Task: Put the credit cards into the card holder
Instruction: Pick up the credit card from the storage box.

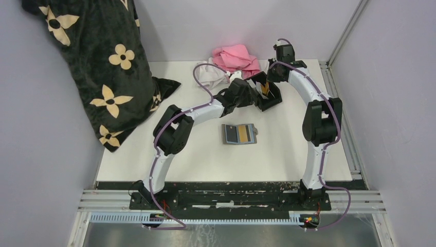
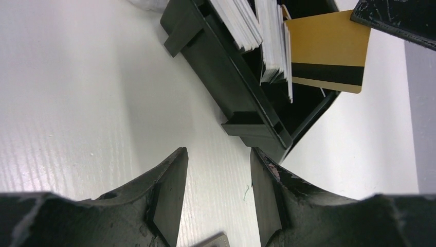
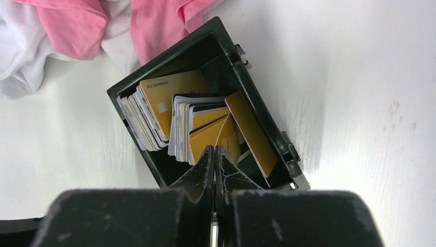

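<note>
Standing on edge in the holder, upper centre of the top view, are tan and white cards. Right gripper hangs over them, jaws together, empty. Left gripper, jaws apart, sits beside the holder. A wallet lies open at centre.

White table, faintly ribbed. Toward the far edge, a black card holder set askew, just beside a heap of pink cloth and white cloth; nearer the middle, an opened grey wallet lying flat, tan and blue inside, well apart from the holder. At the far left corner, a large black fabric bag with cream flowers, slumped against the wall and spilling onto the tabletop.
</note>
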